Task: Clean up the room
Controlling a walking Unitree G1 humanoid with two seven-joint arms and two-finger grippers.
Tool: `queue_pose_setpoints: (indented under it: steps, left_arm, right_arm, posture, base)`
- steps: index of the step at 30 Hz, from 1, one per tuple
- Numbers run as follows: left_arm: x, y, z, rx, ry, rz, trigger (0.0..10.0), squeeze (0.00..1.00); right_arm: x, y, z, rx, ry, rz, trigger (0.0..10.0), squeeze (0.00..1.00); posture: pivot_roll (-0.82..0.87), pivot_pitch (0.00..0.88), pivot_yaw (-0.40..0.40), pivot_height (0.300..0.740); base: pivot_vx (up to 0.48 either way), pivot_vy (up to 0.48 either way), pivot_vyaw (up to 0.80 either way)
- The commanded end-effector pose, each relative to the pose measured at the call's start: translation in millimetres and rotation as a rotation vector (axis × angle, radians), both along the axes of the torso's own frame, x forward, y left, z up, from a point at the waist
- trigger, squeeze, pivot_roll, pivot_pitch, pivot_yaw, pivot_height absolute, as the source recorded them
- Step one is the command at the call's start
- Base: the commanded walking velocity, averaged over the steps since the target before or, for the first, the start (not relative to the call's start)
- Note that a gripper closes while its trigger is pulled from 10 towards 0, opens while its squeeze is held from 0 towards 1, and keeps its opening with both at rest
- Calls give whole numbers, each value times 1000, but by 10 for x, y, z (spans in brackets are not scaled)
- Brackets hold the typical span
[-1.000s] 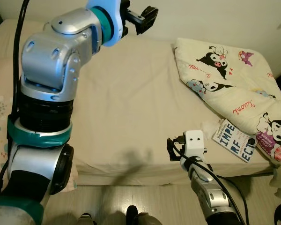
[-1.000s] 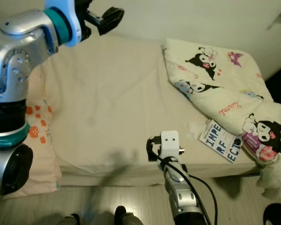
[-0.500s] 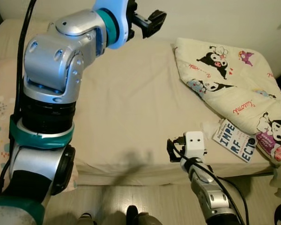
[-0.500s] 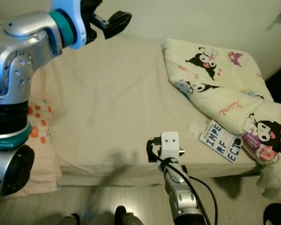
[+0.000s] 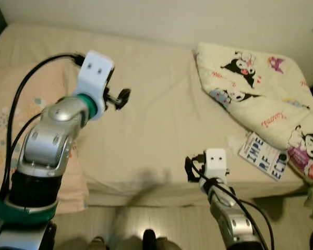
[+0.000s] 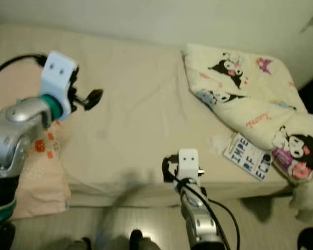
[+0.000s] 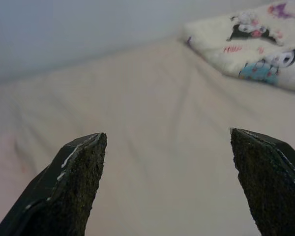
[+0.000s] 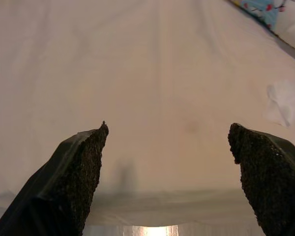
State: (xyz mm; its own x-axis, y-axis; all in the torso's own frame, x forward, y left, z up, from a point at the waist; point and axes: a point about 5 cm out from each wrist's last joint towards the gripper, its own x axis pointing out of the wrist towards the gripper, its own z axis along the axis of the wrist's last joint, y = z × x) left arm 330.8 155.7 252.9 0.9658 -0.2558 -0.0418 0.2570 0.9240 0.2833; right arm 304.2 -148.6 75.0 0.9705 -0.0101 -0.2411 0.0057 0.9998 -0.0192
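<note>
Jaws apart, L gripper [image 7: 169, 187] over smooth bedsheet [image 5: 156, 120].

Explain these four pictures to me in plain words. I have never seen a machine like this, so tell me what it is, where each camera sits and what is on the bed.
This is a humanoid robot with two silver arms, standing at a bed. The two wide pictures come from cameras in its head, looking down. The two close pictures come from cameras on its wrists, looking out between each claw's black fingers. The left claw hovers over the sheet near a peach pillow. The right claw is at the bed's near edge. Both are open and hold nothing. On the bed lie a cartoon-print blanket, a book partly under it, and a crumpled white tissue beside the book.
</note>
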Motion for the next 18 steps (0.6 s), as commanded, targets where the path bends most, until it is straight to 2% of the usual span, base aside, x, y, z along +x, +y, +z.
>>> queue_pose_setpoints:
  steps: [1,2,3,4,7,8,9,10,12,18]
  left_arm:
    - [-44,13,-161,9,22,13,10000,0]
    - [-61,34,-216,7,35,25,10000,0]
    - [-106,103,-419,27,68,53,10000,0]
    - [-106,103,-419,27,68,53,10000,0]
    - [-280,247,-1051,41,208,129,10000,0]
    - [-280,247,-1051,41,208,129,10000,0]
    - [-347,245,-1254,33,263,135,10000,0]
    - [-395,236,-1376,27,296,136,10000,0]
    - [-499,234,-1646,70,348,138,10000,0]
    - [-576,346,-1890,122,369,214,10000,0]
  right_arm:
    - [-76,-88,-87,-5,25,-42,10000,0]
    - [-85,-91,-95,-5,26,-47,10000,0]
    - [-100,-102,-120,-1,29,-56,10000,0]
    - [-100,-102,-120,-1,29,-56,10000,0]
    - [-139,-122,-195,6,40,-74,10000,0]
    - [-139,-122,-195,6,40,-74,10000,0]
    - [-153,-130,-222,8,45,-77,10000,0]
    - [-163,-137,-239,8,49,-79,10000,0]
    - [-166,-148,-265,11,53,-88,10000,0]
    - [-164,-166,-292,46,44,-145,10000,0]
  posture:
    - [136,128,-67,740]
    - [136,128,-67,740]
    - [132,97,-50,740]
    - [132,97,-50,740]
    - [130,70,-44,740]
    - [130,70,-44,740]
    - [138,54,-41,740]
    - [140,50,-38,740]
    - [149,48,-29,740]
    - [176,31,-9,740]
  base:
    - [0,0,0]
    - [0,0,0]
    - [0,0,0]
    - [0,0,0]
    - [0,0,0]
    - [0,0,0]
    - [0,0,0]
    - [0,0,0]
    - [0,0,0]
    - [0,0,0]
